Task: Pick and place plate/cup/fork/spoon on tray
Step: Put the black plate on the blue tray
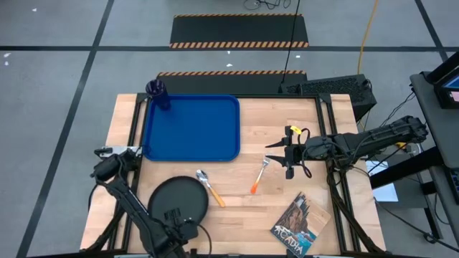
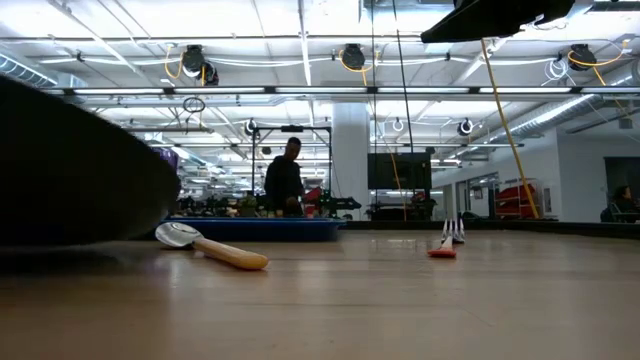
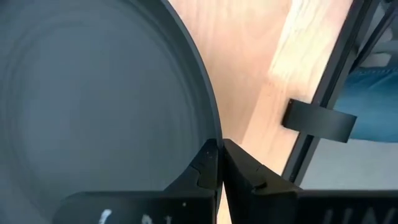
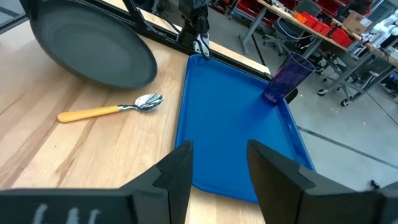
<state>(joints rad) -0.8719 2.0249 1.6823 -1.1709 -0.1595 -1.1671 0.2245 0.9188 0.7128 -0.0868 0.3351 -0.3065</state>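
Observation:
The black plate is at the table's near left, and my left gripper is shut on it. The blue tray lies at the far left. The purple cup stands upright at the tray's far left corner; whether it is inside the rim I cannot tell. The spoon lies flat just right of the plate. The fork lies flat farther right. My right gripper is open and empty above the table, right of the fork, pointing toward the tray. My left gripper pinches the plate's rim at its near edge, one finger on the plate's inner side and one outside the rim. The fingers come from the table's near side. In the right wrist view the plate is tilted, its held side raised.
A book with a picture cover lies at the table's near right corner. Bare wood lies between the tray and the spoon and fork. A person stands in the room beyond the table.

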